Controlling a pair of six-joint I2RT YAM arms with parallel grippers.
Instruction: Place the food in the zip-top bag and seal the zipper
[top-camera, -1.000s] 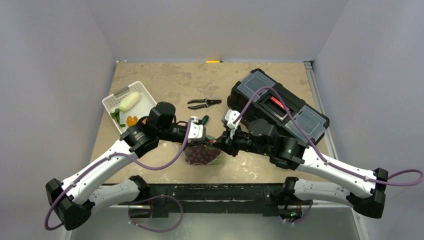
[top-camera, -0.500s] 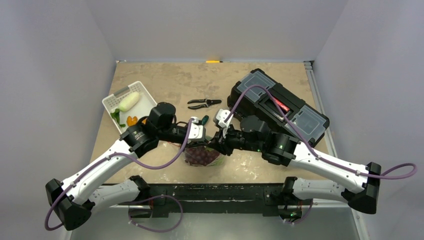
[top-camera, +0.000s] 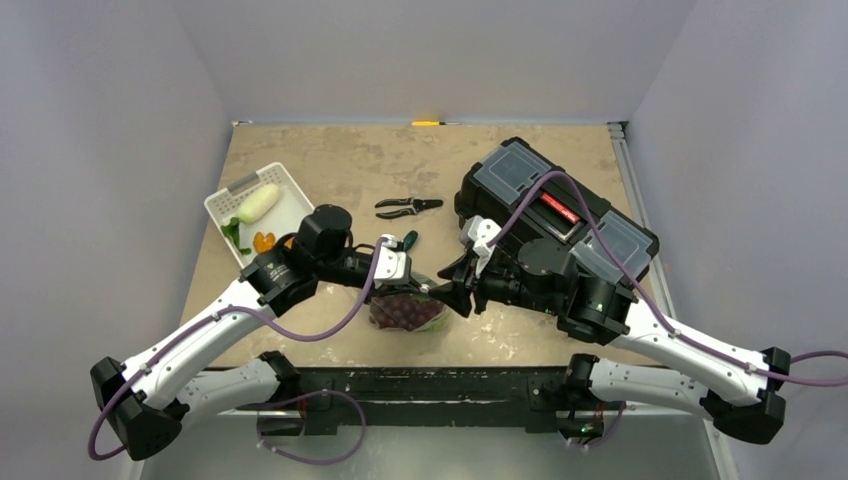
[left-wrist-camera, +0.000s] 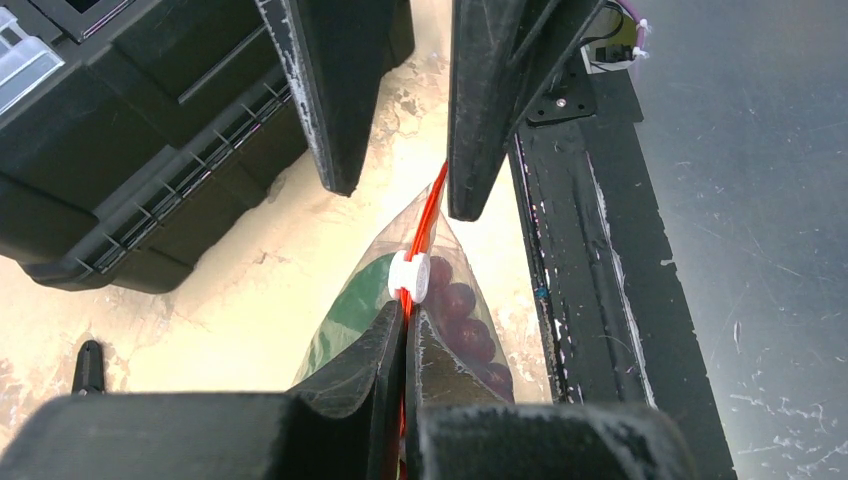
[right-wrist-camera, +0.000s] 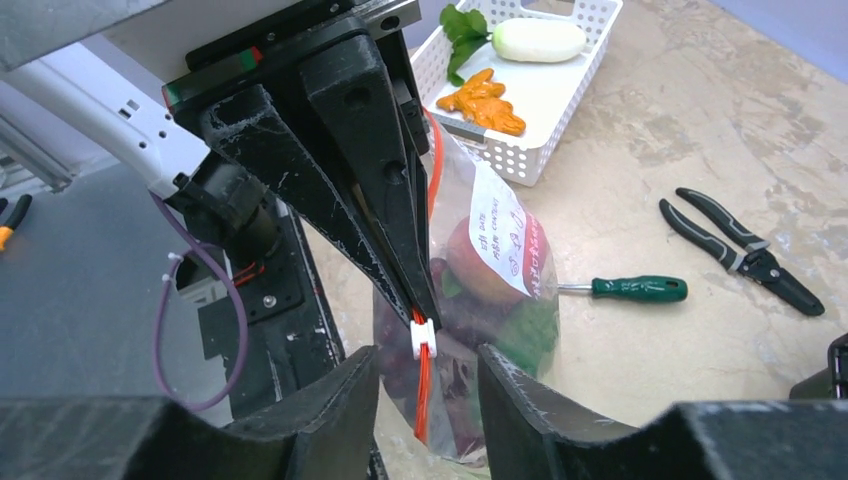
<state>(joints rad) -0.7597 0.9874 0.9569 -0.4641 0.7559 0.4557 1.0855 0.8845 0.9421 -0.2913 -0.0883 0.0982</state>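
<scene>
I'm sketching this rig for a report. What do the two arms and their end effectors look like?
The left arm and right arm have white links joined by black cylindrical joints. A purple cable loops loosely along each. The left end effector and right end effector each have a black body and two black, scuffed, wedge-shaped fingers.

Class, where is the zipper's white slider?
The white slider sits mid-frame in the left wrist view, on the orange-red zipper between the shut left gripper and open right gripper.
</scene>
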